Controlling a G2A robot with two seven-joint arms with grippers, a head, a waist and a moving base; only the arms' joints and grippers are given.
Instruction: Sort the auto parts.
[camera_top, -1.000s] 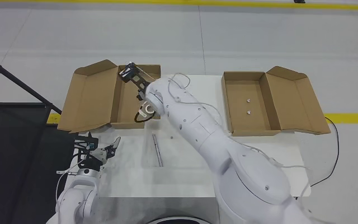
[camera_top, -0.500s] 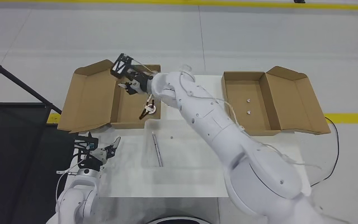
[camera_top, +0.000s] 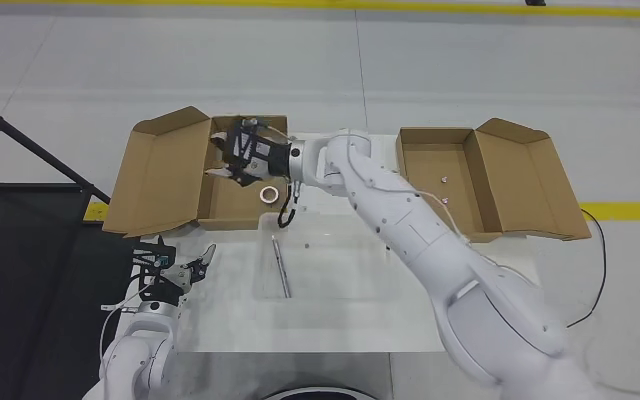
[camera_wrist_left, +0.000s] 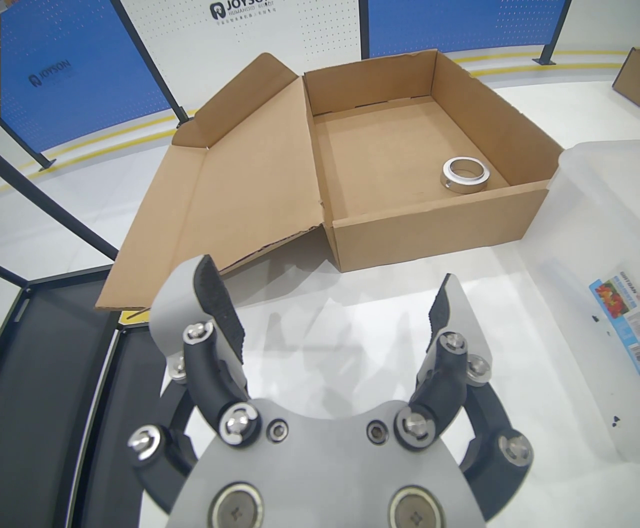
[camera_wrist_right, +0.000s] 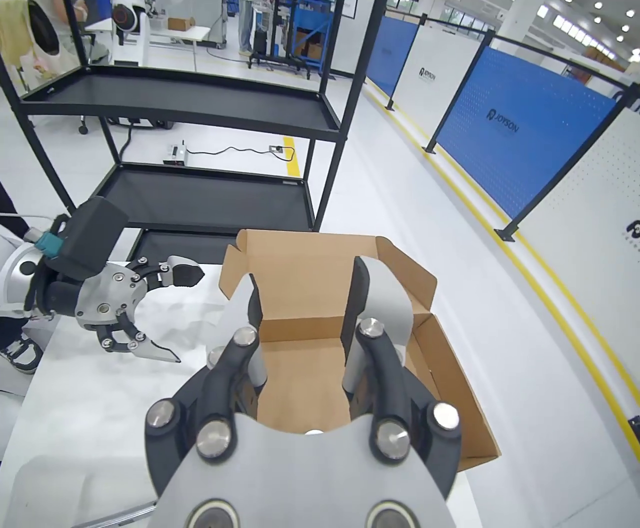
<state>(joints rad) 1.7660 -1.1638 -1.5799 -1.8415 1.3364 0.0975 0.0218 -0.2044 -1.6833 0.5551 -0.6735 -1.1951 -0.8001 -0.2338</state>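
A silver metal ring (camera_top: 267, 193) (camera_wrist_left: 465, 174) lies flat on the floor of the left cardboard box (camera_top: 228, 207) (camera_wrist_left: 380, 145), near its corner by the bin. My right gripper (camera_top: 218, 158) (camera_wrist_right: 305, 295) hangs open above that box, off to the side of the ring, with nothing between its fingers. My left gripper (camera_top: 188, 256) (camera_wrist_left: 330, 300) stands open over the white table in front of the box, holding nothing. The right wrist view also catches the left gripper (camera_wrist_right: 165, 310) farther off.
A clear plastic bin (camera_top: 320, 275) (camera_wrist_left: 590, 210) sits mid-table with a thin metal rod (camera_top: 281, 268) in it. The right cardboard box (camera_top: 440, 222) holds two small parts (camera_top: 444, 180). Both boxes have flaps folded outward. A black cable (camera_top: 290, 210) dangles from the right arm.
The right arm has swung its elbow to the right and turned its wrist, the gripper staying over the left box. The ring now lies uncovered. The left arm has not moved.
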